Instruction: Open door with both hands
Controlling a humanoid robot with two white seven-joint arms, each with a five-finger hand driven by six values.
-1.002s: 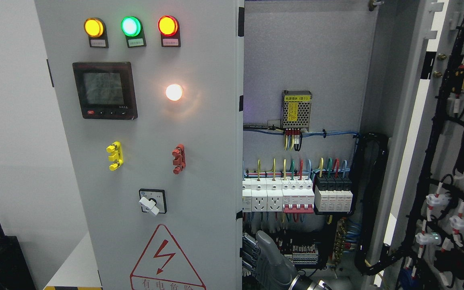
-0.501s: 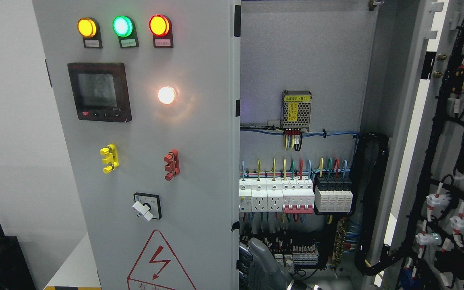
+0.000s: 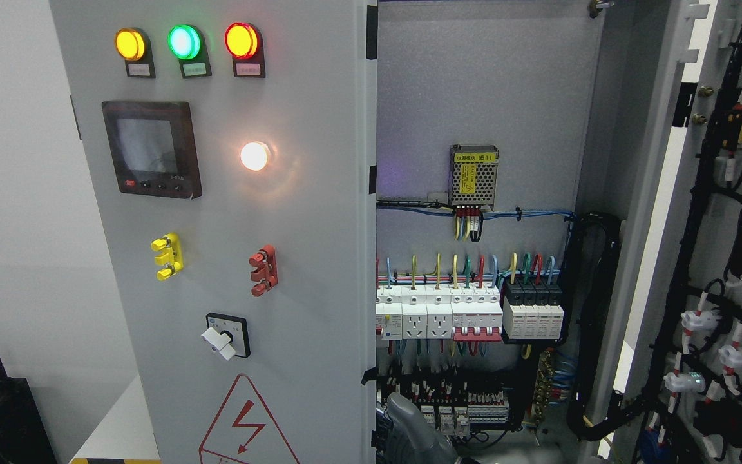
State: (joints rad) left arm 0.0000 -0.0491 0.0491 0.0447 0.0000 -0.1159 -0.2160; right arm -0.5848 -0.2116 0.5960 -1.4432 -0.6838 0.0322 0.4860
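At the far left, a pale grey sheet-steel left door (image 3: pixel 319 258) stands part-way swung out towards the camera, its free edge just left of the cabinet opening. Its smooth painted face carries three round domed lamps in a row near the top, amber (image 3: pixel 130 44), green (image 3: pixel 183 42) and red (image 3: pixel 241 40), all lit. Below them are a square black-framed meter with a glassy screen (image 3: pixel 151 148) and a glowing white round lamp (image 3: pixel 254 156). Lower down sit a yellow plastic terminal block (image 3: pixel 166 256), a red plastic terminal block (image 3: pixel 261 270), a white-knobbed rotary switch on a black plate (image 3: pixel 224 335) and a red triangular lightning warning sign (image 3: pixel 248 425).

At the bottom edge, just right of that door's free edge, the grey moulded right hand (image 3: pixel 409 428) reaches up from below. It sits there, I judge, to work the door edge outward. Whether it hooks the edge or only presses against it cannot be told, since the door hides its tip.

Inside the cabinet, a perforated metal power supply with a yellow label (image 3: pixel 473 175) is mounted on the matt grey back plate, above a row of white plastic breakers and sockets (image 3: pixel 442 316) fed by coloured wires. Wiring is bundled along the side, probably to keep the opening clear.

At the far right, the grey right door (image 3: pixel 661 212) already stands wide open, with black cable looms on its inner face. The left door looks only partly opened.
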